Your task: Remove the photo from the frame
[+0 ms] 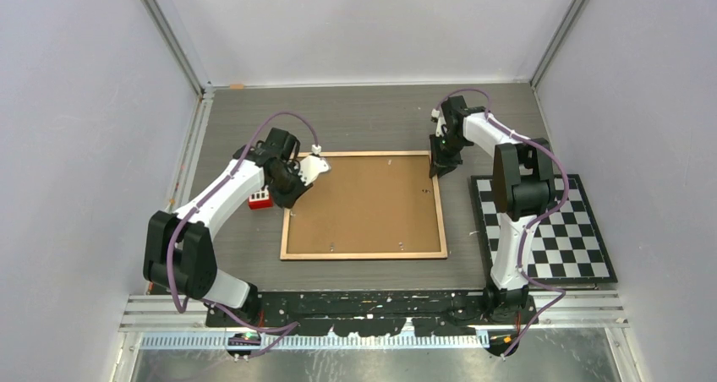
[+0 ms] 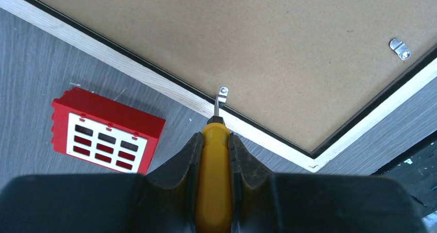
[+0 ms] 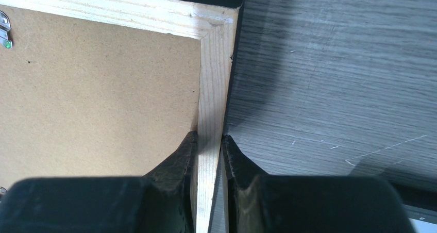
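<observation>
Between the fingers of the left gripper [image 2: 212, 138] we see a yellow-handled screwdriver [image 2: 213, 184]. It is clamped by its handle, and the short metal blade points away from the wrist. The blade crosses the pale wood rail of the frame [image 2: 149, 78], and its tip meets 1 small silver tab [image 2: 222, 93] at the edge of the brown backing board [image 2: 257, 32]. A 2nd tab [image 2: 400, 48] sits on the board by the adjoining rail, past the frame's near left corner.

The right gripper [image 3: 208, 138] is closed on the frame too. Its 2 jaws pinch the right-hand wood rail just short of the far right corner, with 1 finger on the board side and 1 on the outer edge.

From above, the frame lies flat and face down on the grey table [image 1: 372, 116] between the 2 arms, with its wood-edged back and the board turned up. We cannot see the photo, as only the back of the board shows.

On the table just beside the left rail, near the left gripper but clear of the frame, lies a red block [image 2: 105, 130] with a white panel of 9 dark windows. To the right of the frame, apart from it and partly under the right arm, lies a black-and-white checkerboard [image 1: 554, 238].
</observation>
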